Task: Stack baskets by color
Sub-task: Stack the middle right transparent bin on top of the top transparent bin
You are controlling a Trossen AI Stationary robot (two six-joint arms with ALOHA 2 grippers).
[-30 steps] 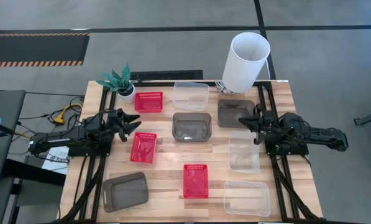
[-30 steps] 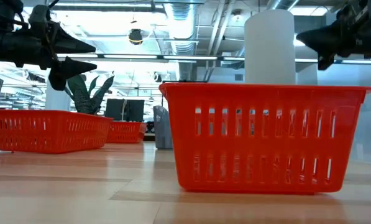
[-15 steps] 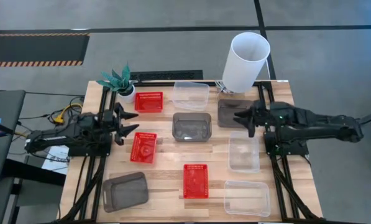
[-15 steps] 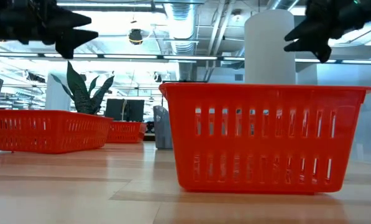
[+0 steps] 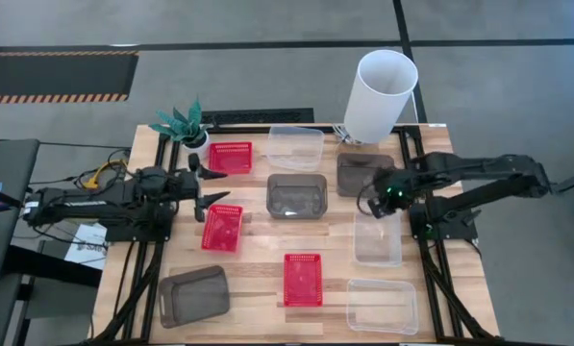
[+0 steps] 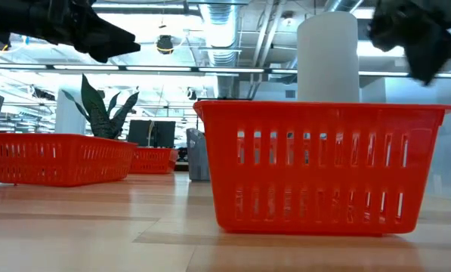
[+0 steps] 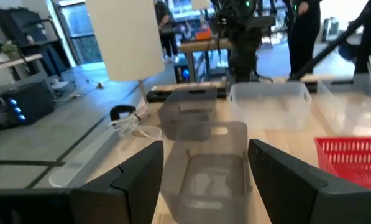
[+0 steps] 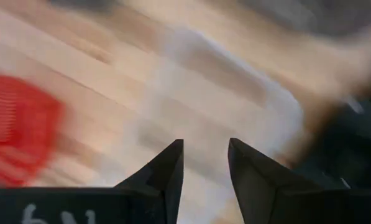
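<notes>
Right wrist view's all blur: right gripper [image 8: 202,163] fingers parted, empty, above the wooden bench [image 5: 258,279]. Left gripper [image 5: 210,185] spread too. People stand beyond the bench's far edge.

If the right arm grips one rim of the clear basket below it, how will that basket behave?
The clear basket looks thin-walled and empty, so it is probably light and may tilt when lifted by one rim. Its smooth plastic could slip between the right tool's fingers. Pushed, it would likely slide easily on the wooden table.
</notes>
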